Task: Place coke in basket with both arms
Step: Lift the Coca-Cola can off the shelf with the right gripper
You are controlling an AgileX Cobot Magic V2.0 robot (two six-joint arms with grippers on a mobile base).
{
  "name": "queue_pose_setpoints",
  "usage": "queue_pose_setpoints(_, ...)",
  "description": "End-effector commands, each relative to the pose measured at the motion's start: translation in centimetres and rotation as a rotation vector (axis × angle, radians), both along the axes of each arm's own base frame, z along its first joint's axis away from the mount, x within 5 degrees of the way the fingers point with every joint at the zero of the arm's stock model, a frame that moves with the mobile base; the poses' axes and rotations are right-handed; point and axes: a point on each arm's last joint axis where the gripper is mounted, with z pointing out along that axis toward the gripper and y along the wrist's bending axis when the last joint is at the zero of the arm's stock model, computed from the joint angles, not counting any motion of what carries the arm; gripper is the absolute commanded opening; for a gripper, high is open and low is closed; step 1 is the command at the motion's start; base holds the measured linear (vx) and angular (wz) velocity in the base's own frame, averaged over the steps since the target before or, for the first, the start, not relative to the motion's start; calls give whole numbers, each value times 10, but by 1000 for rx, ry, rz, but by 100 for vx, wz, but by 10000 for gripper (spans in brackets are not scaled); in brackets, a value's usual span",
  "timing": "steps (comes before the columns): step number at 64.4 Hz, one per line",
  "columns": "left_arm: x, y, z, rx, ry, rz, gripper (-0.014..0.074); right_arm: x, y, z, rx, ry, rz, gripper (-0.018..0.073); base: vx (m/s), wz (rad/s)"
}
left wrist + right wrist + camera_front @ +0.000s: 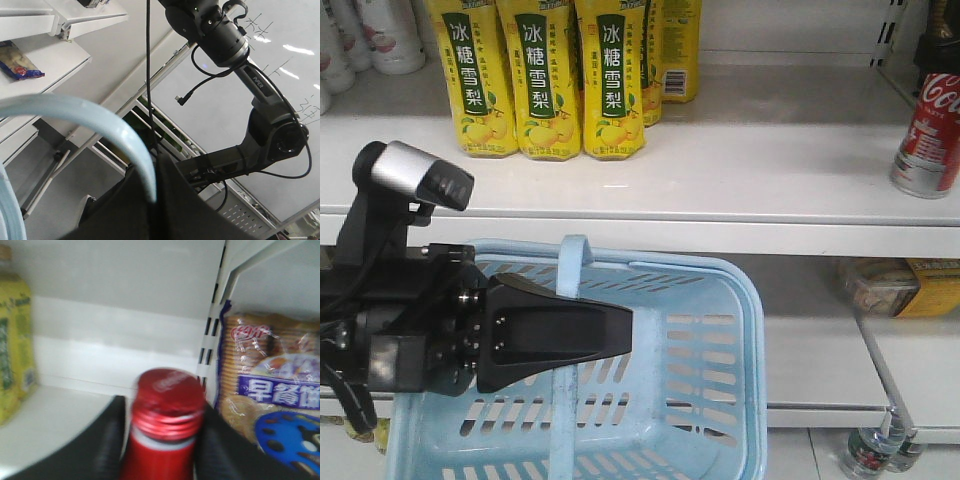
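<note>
Two risks | coke [162, 445] being pinched near cap by right end effector [162, 412]: slip | basket handle [572, 262] being clamped by left end effector [620, 335]: swing

The coke [930, 135] is glossy red and metallic-looking, with a shiny ribbed cap. The basket [660, 262] is smooth pale-blue plastic with a slight sheen. The left pincer [625, 335] looks like matt black plastic, its camera [415, 170] satin silver-grey. The shelf [720, 170] is smooth white, and the biscuit packet [270, 405] is crinkled glossy film.
</note>
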Motion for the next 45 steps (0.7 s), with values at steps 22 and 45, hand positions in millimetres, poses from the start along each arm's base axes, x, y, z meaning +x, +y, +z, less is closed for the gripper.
queue_pose_setpoints(22, -16, 2, 27, -158, -41, -129, -6, -94, 5, 32, 147, -221, 101, -8, 0, 0)
queue_pose_setpoints(45, -16, 2, 27, -158, -41, -129, -6, -172, 50, -16, 292, -46, 661, -5, 0, 0)
